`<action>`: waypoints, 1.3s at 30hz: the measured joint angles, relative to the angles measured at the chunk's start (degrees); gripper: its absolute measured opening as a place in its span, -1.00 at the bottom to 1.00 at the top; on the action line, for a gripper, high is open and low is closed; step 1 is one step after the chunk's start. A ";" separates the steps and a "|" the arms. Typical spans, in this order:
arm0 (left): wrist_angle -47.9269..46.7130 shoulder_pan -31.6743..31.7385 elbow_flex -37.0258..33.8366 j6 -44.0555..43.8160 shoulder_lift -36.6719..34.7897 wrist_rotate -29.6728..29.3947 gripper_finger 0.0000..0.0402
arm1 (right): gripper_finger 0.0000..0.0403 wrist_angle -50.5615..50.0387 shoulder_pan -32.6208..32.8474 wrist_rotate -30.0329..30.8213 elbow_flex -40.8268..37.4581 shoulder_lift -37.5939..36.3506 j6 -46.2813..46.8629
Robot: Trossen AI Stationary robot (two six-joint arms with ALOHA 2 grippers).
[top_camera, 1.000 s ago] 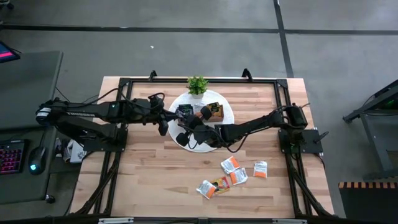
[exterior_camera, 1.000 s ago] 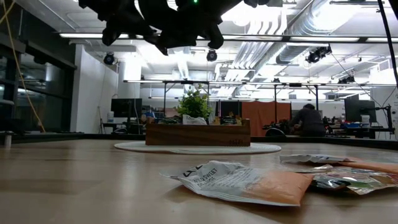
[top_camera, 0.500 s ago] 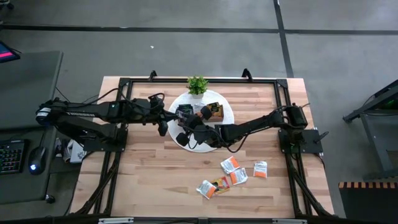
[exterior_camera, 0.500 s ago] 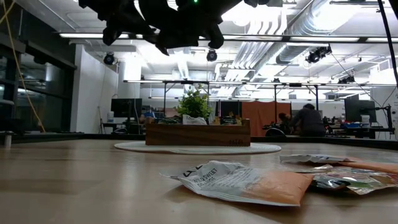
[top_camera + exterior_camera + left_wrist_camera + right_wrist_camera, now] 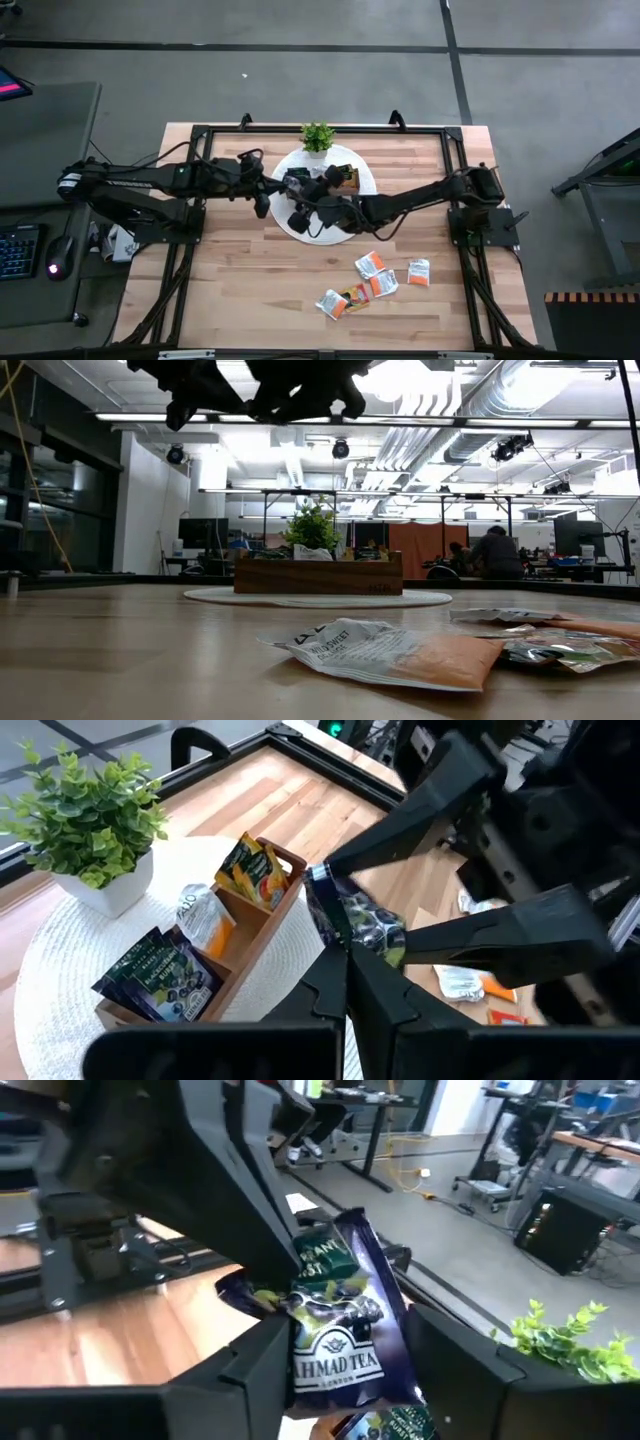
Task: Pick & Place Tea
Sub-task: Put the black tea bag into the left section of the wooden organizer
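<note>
Handover: the left tool (image 5: 345, 952) is clamping one edge of a dark sachet (image 5: 335, 1320) above the white mat (image 5: 360, 176), while the right tool (image 5: 340, 1355) is spreading its fingers around the same sachet.
Left tool state: fully closed, pinching the sachet.
Right tool state: fingers standing apart on either side of the packet; grip appears released.
Change since one second ago: the right tool was nearly closed and is now opening; the right arm is also rising slightly.
Meaning for task: custody of the sachet is passing to the left arm, probably for placing in the tray.
Remaining tea: loose sachets (image 5: 375, 275) are lying on the surface, well apart from the tray, unchanged.
Tray contents: dark and orange sachets are standing in separate compartments.
</note>
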 joint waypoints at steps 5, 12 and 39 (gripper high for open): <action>0.03 0.07 -0.09 0.38 0.21 -0.73 -1.00 | 0.13 -1.32 0.16 -6.74 0.33 -1.48 0.54; 0.34 0.07 -0.09 0.46 0.14 -1.87 -1.00 | 0.25 -4.20 0.92 -17.12 0.26 -1.82 3.09; -23.83 11.37 13.22 17.46 7.63 19.02 -1.00 | 0.25 -23.67 2.93 -17.15 -9.49 -31.46 5.79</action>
